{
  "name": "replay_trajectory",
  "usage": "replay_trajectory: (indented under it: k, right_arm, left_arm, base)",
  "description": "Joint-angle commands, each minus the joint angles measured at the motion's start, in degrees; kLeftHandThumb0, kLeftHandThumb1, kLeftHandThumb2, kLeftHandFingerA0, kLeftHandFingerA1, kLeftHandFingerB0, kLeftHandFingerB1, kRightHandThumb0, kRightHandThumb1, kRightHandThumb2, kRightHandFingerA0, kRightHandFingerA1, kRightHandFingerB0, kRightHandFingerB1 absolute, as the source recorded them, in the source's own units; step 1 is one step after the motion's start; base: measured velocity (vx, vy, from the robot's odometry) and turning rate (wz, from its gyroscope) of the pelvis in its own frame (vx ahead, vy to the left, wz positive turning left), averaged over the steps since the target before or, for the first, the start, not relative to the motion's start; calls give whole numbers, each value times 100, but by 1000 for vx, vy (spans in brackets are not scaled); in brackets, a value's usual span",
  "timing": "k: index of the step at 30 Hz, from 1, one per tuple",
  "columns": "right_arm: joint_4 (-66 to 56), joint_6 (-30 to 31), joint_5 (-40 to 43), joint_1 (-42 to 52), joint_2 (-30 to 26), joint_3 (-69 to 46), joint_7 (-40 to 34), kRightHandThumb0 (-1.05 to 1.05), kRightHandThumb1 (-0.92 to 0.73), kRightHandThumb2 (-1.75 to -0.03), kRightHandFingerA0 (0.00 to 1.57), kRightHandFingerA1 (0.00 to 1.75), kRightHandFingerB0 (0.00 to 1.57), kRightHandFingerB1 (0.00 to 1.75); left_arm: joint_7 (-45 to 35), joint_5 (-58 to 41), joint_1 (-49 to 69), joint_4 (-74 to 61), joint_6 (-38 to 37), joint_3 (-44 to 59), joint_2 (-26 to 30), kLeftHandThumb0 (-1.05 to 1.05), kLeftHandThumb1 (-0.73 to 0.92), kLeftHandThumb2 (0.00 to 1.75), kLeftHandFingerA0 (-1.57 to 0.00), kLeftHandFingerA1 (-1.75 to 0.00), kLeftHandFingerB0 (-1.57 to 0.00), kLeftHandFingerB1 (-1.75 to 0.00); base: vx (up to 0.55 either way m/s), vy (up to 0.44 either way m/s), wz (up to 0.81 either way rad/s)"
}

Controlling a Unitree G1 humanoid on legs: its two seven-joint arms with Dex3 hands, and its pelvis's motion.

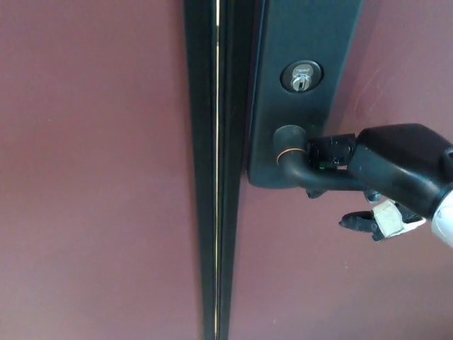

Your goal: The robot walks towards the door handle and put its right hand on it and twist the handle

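Observation:
A dark lever door handle [306, 172] juts right from a tall dark backplate [297, 85] on a maroon door [106, 177]. My right hand [386, 173] comes in from the right and lies over the lever. Its thick fingers [333, 151] rest on top of the bar near the pivot, and its thumb [361, 223] hangs below the lever, apart from it. The far end of the lever is hidden under the hand. A silver keyhole cylinder [300, 76] sits above the handle. My left hand is out of sight.
A narrow black gap with a thin bright line [216, 170] runs top to bottom just left of the backplate, between two maroon door leaves. Maroon door surface fills the remaining view.

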Motion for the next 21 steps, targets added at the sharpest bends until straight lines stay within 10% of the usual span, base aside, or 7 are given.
replay_trajectory:
  k: [1,13,14,15,17,20,21]
  right_arm:
    - [25,-774,-73,207,156,-126,-141,-5,-57,-52,72,164,63,139]
    - [111,-1131,-132,395,369,-448,-53,-8,-56,-53,73,159,70,131]
    - [106,-1118,-84,383,409,-506,-29,-13,-52,-56,71,133,77,91]
    - [7,-1077,-38,351,394,-590,90,-45,-39,-78,43,56,31,48]
    - [-38,-1077,87,363,450,-726,114,-35,-27,-88,1,48,0,45]
    - [-141,-1037,517,397,679,-1100,149,-78,-57,-57,0,25,7,25]
    - [-183,-986,699,391,786,-1242,184,-81,-48,-88,0,9,7,14]
  left_arm:
    - [-96,57,39,-10,-30,-25,37,-37,55,57,-64,-46,-51,-40]
    - [-97,32,73,-5,-33,3,14,-37,56,57,-66,-48,-52,-41]
    - [-102,28,59,-2,-24,7,10,-37,55,57,-66,-48,-51,-41]
    - [-103,33,69,-4,-40,1,10,-37,55,57,-66,-48,-51,-41]
    - [-93,24,71,-7,-54,13,6,-37,55,57,-66,-48,-51,-41]
    - [-120,14,61,1,-43,24,11,-37,55,57,-66,-48,-51,-41]
    - [-129,9,67,-4,-45,29,13,-37,55,57,-66,-48,-51,-41]
  base:
    - [0,0,0]
    - [0,0,0]
    - [0,0,0]
    - [0,0,0]
    - [0,0,0]
    - [0,0,0]
    - [0,0,0]
